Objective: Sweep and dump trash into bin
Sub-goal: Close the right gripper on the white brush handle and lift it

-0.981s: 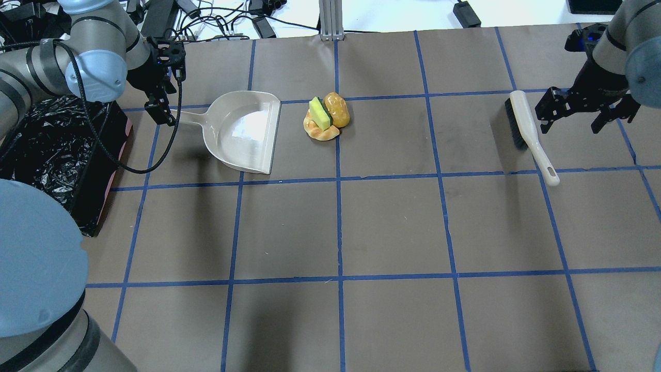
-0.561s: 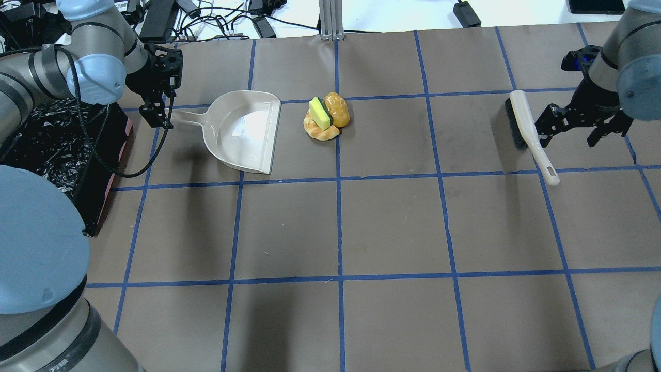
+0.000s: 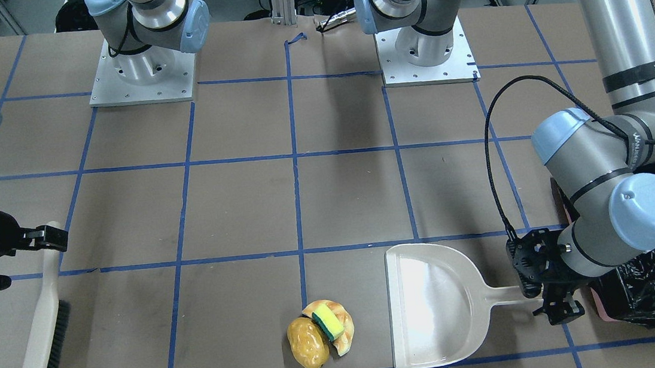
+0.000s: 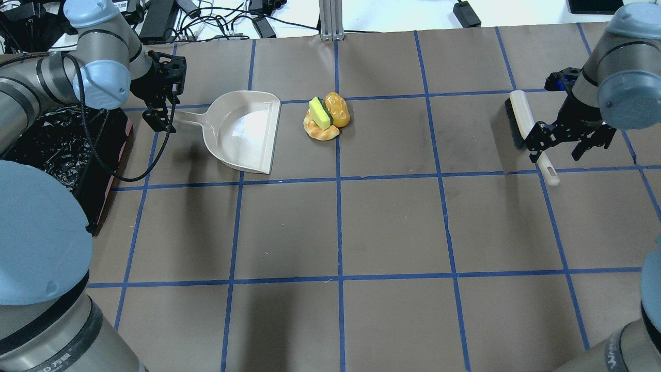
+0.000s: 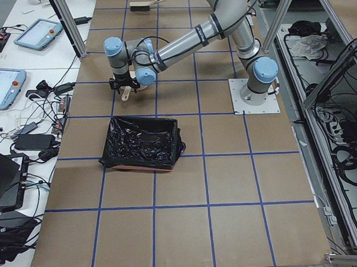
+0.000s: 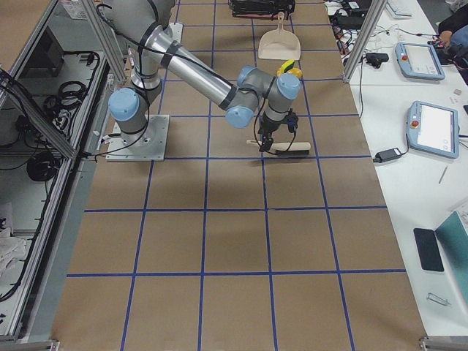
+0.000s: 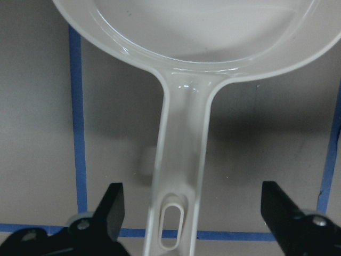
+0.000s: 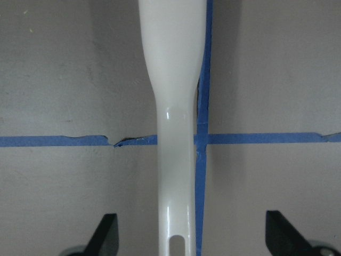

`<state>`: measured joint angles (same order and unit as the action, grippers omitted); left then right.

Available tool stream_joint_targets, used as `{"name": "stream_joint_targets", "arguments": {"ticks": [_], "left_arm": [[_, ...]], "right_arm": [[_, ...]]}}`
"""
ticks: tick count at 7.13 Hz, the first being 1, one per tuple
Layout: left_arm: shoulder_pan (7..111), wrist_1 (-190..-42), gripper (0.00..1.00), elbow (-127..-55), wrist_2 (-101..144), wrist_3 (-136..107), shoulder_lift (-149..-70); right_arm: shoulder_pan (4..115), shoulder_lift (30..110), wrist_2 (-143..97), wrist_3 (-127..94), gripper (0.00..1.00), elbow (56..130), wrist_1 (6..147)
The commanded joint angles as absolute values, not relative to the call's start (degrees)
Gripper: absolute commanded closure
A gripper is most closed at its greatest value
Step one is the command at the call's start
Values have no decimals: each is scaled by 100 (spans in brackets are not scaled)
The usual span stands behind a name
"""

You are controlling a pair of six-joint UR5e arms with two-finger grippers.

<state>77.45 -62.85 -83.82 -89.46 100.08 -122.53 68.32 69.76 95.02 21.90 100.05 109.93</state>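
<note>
The trash lies in one pile: a golden-brown roll (image 4: 336, 108), a yellow sponge (image 4: 319, 113) with a dark green side, and a pale pastry (image 4: 321, 132); the roll (image 3: 308, 343) also shows in the front view. The cream dustpan (image 4: 242, 132) lies left of the pile, its mouth towards it. My left gripper (image 4: 161, 116) is open, its fingers either side of the dustpan handle (image 7: 181, 160). The black-lined bin (image 4: 46, 150) stands at the table's left edge. My right gripper (image 4: 557, 144) is open, straddling the handle (image 8: 173, 133) of the brush (image 4: 521, 121).
The table is covered in brown paper with a blue tape grid (image 4: 338, 178). Cables and power bricks (image 4: 222, 20) lie beyond the far edge. The two arm bases (image 3: 140, 76) stand at the robot's side. A metal post (image 4: 330, 18) rises at the far middle.
My right gripper has moved left and towards the robot, from beside the brush to over its handle. My left gripper has shifted slightly at the dustpan handle's end. The trash, dustpan and brush have not moved.
</note>
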Motion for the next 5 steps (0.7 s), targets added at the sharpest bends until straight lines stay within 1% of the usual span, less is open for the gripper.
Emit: {"name": "stream_joint_targets", "arguments": {"ticks": [1,2,3,4,5], "left_arm": [[7743,-6223,26,-8385,-8947,10028,-12287],[7734,-6223,29,-8385,-8947,10037,-12296],[7734,-6223,48,-8385,-8947,10037,-12287],[7734,-6223,67,-8385,-8965,10046,-12287],[7743,-6223,75,-8393,-8965,10046,-12270]], "right_arm": [[6829,6908,9501,2241,7,10063,10995],[6829,6908,9510,2241,15,10063,10995],[6838,6908,9510,2233,22,10063,10978],[6838,6891,9510,2259,23,10063,10960],[6838,6830,9510,2250,23,10063,10960]]}}
